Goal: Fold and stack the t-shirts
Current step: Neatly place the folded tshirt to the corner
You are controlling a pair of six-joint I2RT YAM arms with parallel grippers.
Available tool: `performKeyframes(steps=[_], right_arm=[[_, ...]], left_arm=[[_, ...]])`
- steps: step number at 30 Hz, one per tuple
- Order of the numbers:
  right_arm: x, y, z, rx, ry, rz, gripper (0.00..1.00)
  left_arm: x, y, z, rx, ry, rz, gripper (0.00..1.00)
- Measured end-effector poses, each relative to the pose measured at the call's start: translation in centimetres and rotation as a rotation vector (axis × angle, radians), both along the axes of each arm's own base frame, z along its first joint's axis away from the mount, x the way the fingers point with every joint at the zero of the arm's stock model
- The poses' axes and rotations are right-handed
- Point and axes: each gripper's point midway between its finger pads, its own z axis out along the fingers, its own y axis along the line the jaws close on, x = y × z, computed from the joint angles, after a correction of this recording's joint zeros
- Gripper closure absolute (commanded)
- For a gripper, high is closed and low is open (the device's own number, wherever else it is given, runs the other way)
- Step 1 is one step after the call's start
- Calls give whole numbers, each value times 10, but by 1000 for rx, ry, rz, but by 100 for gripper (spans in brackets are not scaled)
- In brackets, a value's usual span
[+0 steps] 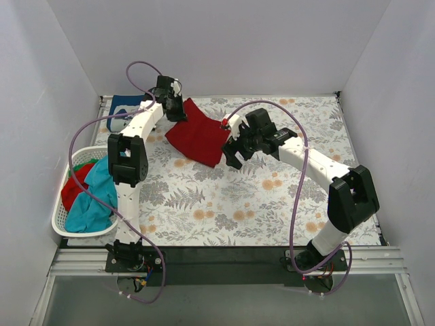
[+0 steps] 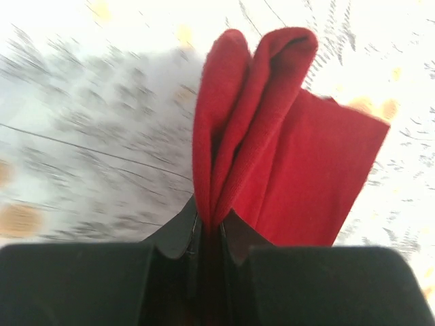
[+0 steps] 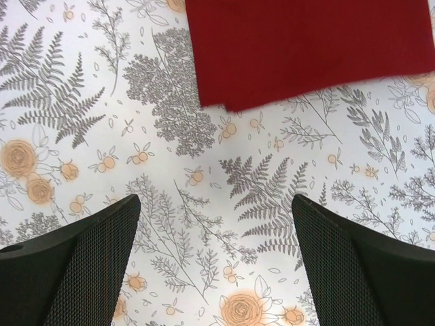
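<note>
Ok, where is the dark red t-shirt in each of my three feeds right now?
Top external: dark red t-shirt upper centre of the picture.
Left wrist: dark red t-shirt centre to right, a fold pinched by the left gripper.
Right wrist: dark red t-shirt along the top edge, right of centre.
Shared landmark: floral table cloth under it.

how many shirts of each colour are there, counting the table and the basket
dark red t-shirt, on the table: 1
navy blue t-shirt, far left corner: 1
red t-shirt, in the basket: 1
teal t-shirt, in the basket: 1
green t-shirt, mostly buried in the basket: 1
total: 5 that show
</note>
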Motion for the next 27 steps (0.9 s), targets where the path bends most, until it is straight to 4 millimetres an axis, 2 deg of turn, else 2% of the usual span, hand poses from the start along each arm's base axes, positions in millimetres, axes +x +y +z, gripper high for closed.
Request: performKeyframes(steps=[9,17,21,27], right_arm=[[2,-12,-7,-44,2,-21,2],[1,-14,-9,-55,11,-26,2],[2,-15,-9,-58,11,-29,2],[4,-16,-14,-69,17,-35,2]], left_arm=[[51,66,45,126,-180,-41,100],[77,119,62,208,-301,-38,100],[89,132,73,253,-373,-51,100],[102,135,88,291,-463,-78,100]])
